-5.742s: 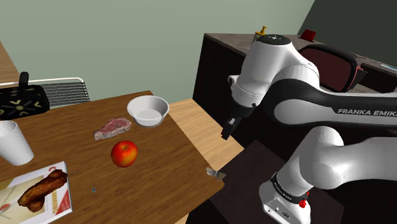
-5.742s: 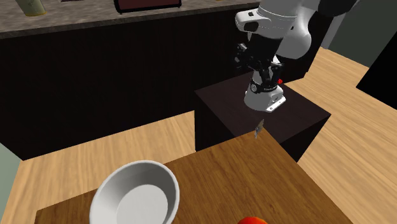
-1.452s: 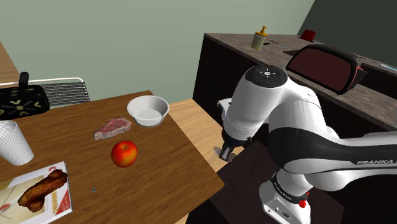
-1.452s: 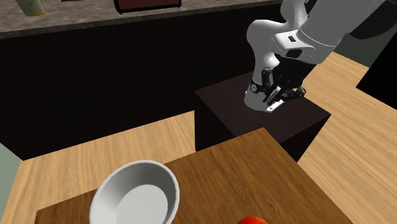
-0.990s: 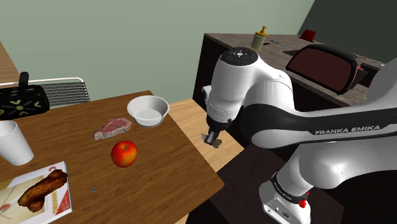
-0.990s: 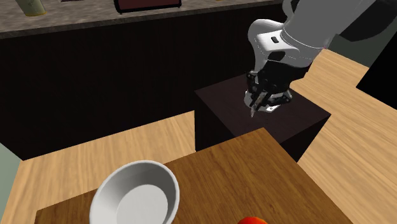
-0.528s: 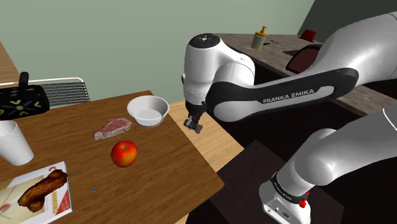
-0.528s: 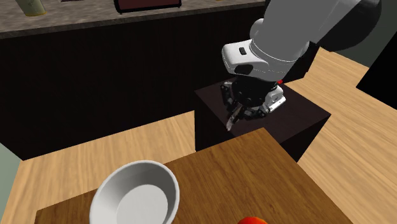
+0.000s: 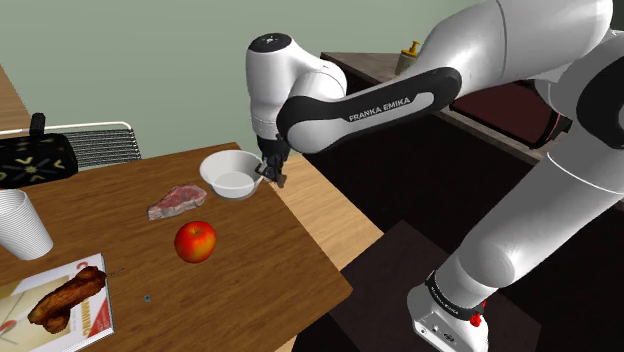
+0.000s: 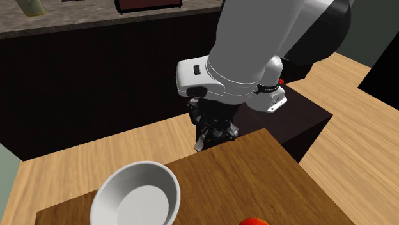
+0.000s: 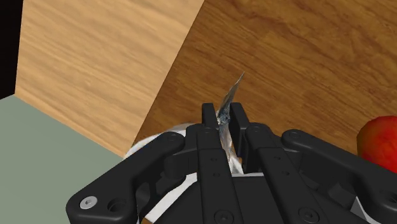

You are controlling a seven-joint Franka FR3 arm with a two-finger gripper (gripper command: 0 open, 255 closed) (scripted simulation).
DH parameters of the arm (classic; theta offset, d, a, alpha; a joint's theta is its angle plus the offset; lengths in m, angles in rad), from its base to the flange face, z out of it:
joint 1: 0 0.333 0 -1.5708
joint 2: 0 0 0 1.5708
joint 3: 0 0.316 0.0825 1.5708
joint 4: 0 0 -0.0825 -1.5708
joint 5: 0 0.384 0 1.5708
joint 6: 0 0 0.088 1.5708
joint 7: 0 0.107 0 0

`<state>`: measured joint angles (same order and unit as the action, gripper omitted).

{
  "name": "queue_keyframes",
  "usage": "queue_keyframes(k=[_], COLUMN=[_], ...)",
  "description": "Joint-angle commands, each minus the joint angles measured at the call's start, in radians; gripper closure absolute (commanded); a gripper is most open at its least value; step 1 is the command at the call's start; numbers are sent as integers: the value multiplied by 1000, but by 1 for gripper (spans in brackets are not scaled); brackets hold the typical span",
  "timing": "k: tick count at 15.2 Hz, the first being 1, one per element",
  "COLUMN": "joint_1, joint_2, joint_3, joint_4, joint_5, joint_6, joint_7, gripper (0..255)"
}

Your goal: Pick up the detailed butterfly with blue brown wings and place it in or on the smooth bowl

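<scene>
- Over the far edge of the wooden table (image 9: 250, 260), we see the black gripper (image 9: 271, 173) hanging fingers-down from the white arm, just beside the rim of the white bowl (image 9: 225, 192) on the shoulder view's right.
- Looking along the hand in the wrist view, we find the two fingers narrow, clasped on the butterfly (image 11: 233, 95).
- It sits edge-on between the tips, and a thin grey-blue wing pokes out past them.
- We place the butterfly in the air between the fingertips, over dark table wood near the bowl's rim. How high it hangs above the wood we cannot judge well from these angles.
- From the shoulder view we make out only a small greyish speck at the fingertips, which seems to be the same butterfly.
- We see the bowl standing upright, smooth and plain inside.
- From the second exterior view, the gripper (image 10: 211, 135) hangs by the table's far edge, up and to the right of the bowl (image 10: 105, 186) and apart from it.
- On the table we also count a red apple (image 9: 196, 241), a raw steak (image 9: 177, 201) lying between apple and bowl, and a white cup (image 9: 20, 225) at the shoulder view's left.
- Near that cup a magazine (image 9: 95, 315) lies flat with a browned piece of meat (image 9: 65, 298) on it.
- At the shoulder view's lower right, the arm's base sits on its dark stand (image 9: 380, 290).
</scene>
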<state>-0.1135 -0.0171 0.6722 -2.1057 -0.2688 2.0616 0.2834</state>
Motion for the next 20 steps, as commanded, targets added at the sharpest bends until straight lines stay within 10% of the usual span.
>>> queue_keyframes(k=[1, 14, 20], joint_1=[-9, 164, 156], joint_2=[88, 643, 658], joint_3=[-6, -106, -114], joint_4=[90, 831, 774], joint_5=[-60, -314, -327], joint_6=[-24, -286, -221], joint_7=[9, -26, -2], gripper=[255, 255, 255])
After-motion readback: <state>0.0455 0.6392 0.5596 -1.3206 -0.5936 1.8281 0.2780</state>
